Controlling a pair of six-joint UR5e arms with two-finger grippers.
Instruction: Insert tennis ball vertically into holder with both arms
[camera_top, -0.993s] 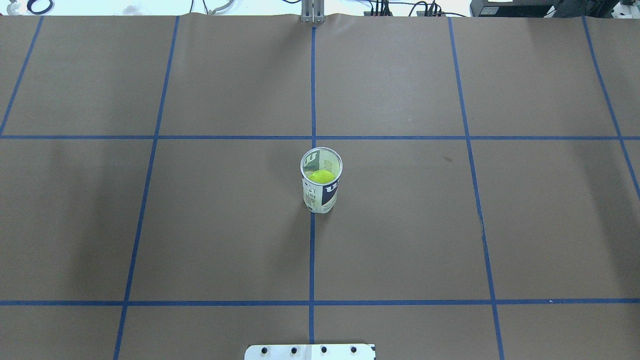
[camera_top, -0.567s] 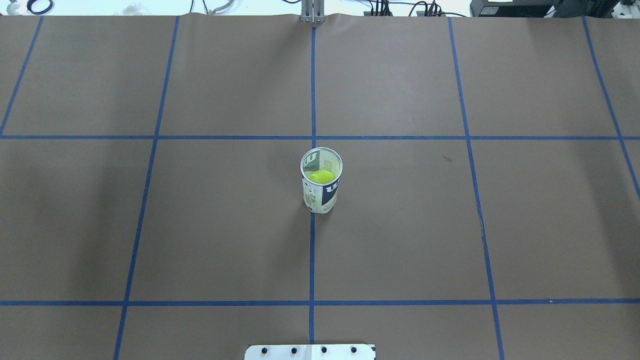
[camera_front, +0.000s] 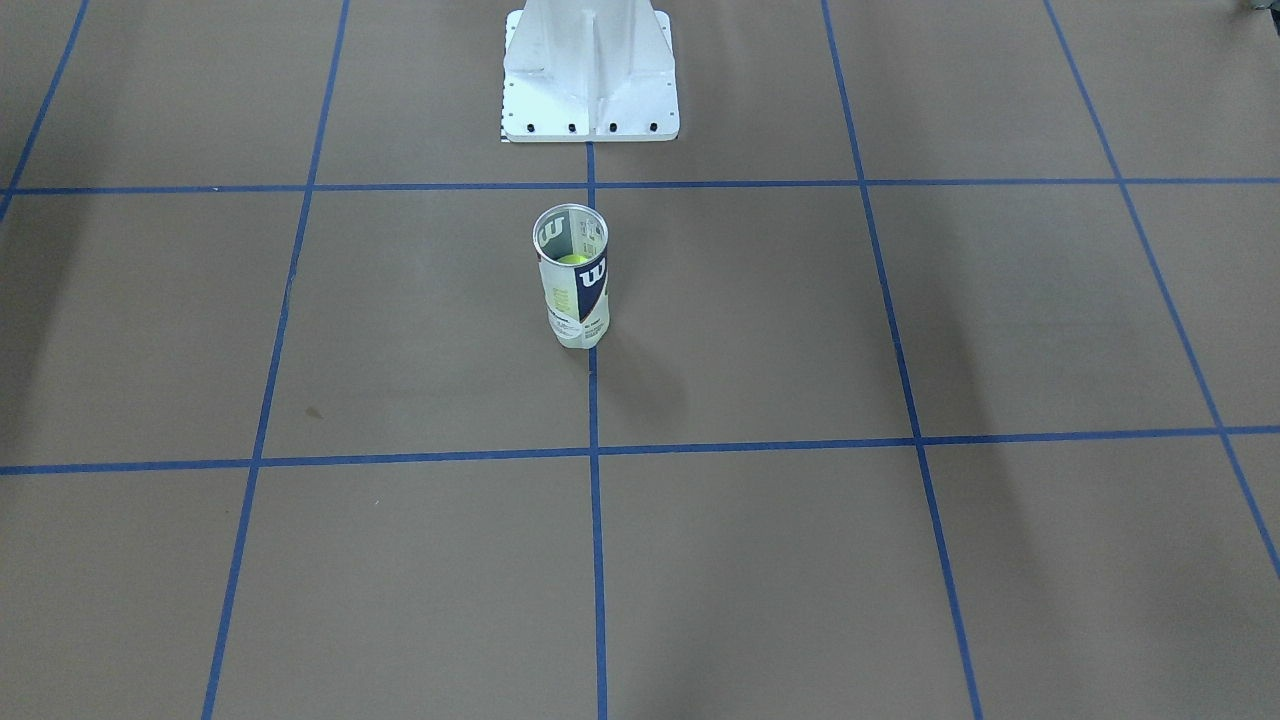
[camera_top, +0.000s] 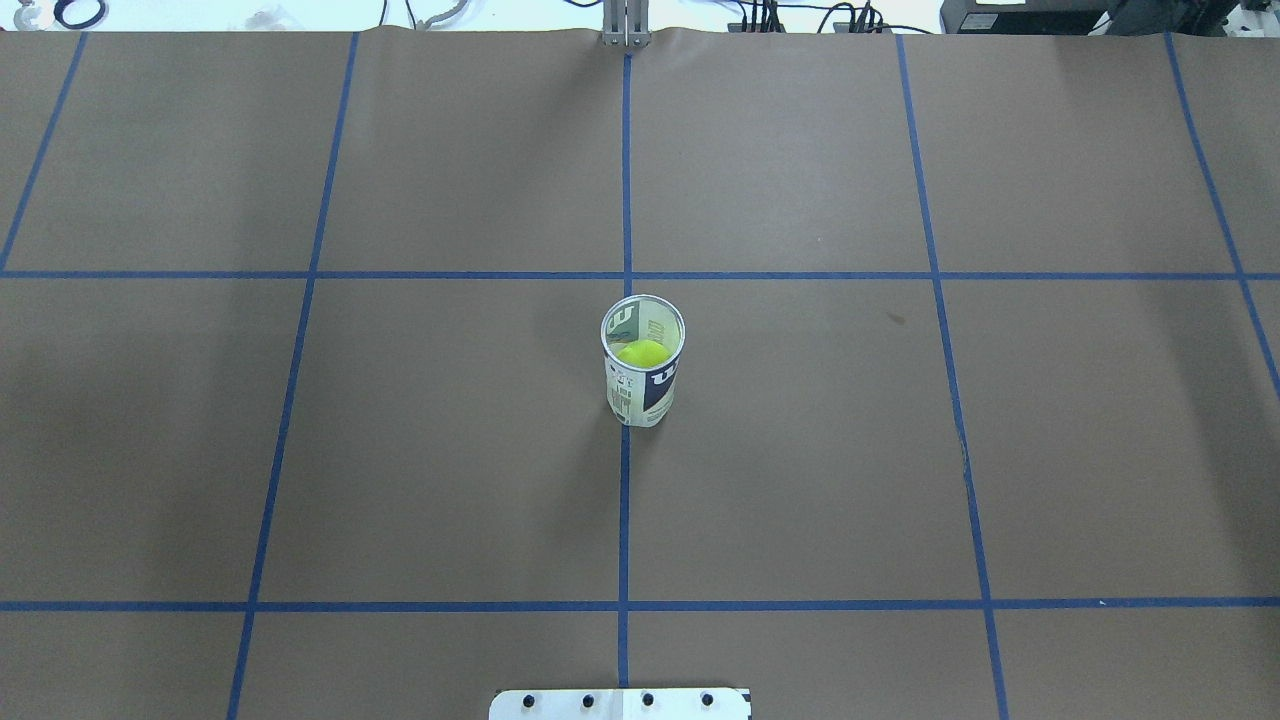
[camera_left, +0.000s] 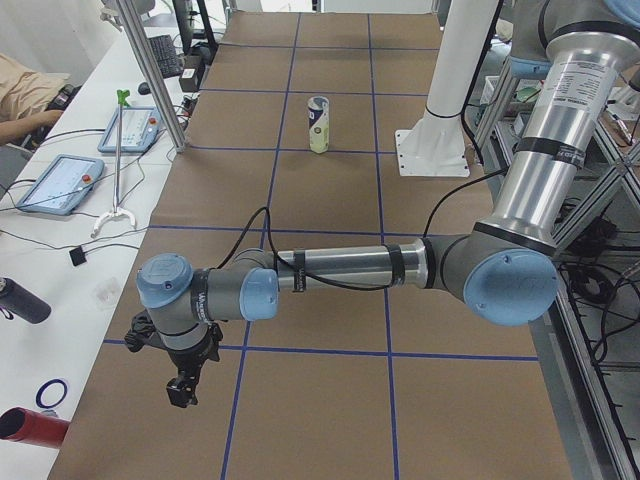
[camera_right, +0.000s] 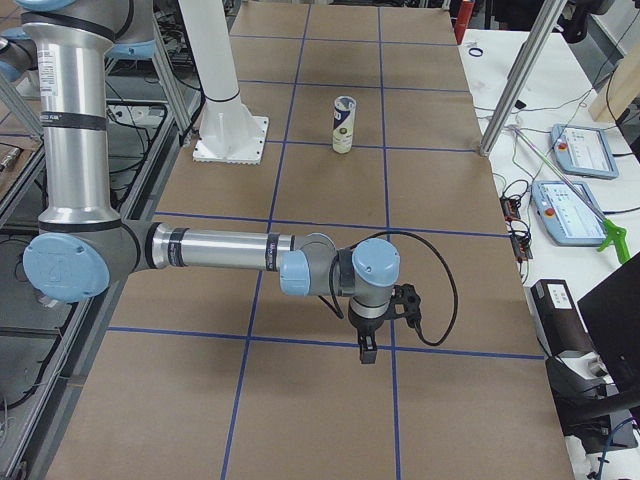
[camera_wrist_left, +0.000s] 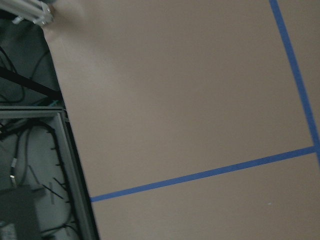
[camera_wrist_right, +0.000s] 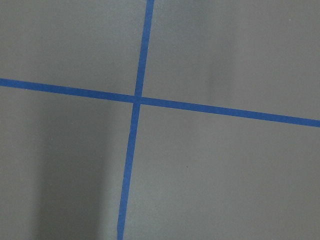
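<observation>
Overhead exterior: ball (camera_top: 642, 352) in upright tube (camera_top: 643, 390); left claw (camera_left: 181, 391) and right claw (camera_right: 366, 352) well away, opening cannot be told; risk of toppling tube on careless re-approach.

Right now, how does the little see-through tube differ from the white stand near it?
The tube is clear plastic with a white and navy label; the white stand is plain white metal. The tube is a small round cylinder, open on top, with a yellow-green ball inside; the stand is larger, with a flat bolted plate and a column rising from it. Both stand upright on the brown table, along its central blue line.
</observation>
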